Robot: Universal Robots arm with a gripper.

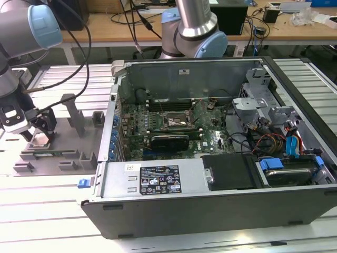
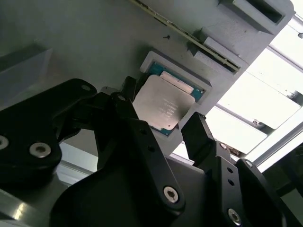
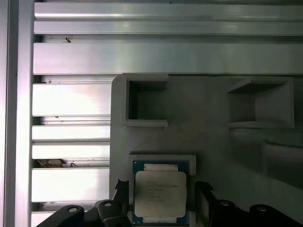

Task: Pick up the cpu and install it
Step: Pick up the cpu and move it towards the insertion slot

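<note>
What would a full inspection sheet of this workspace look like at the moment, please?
Surface: slatted metal table, carrying a grey fixture tray and an open computer case.
Job's things: cpu lies flat in a recess of the tray; socket sits mid-motherboard inside the case.
Clutter: small blue part on the table beside the case.
Grippers: claw open, one finger on either side of the cpu, with a gap to it on each side.
Cables: black cables hang by the arm; coloured wiring inside the case.
Surroundings: wooden bench behind the table.
</note>
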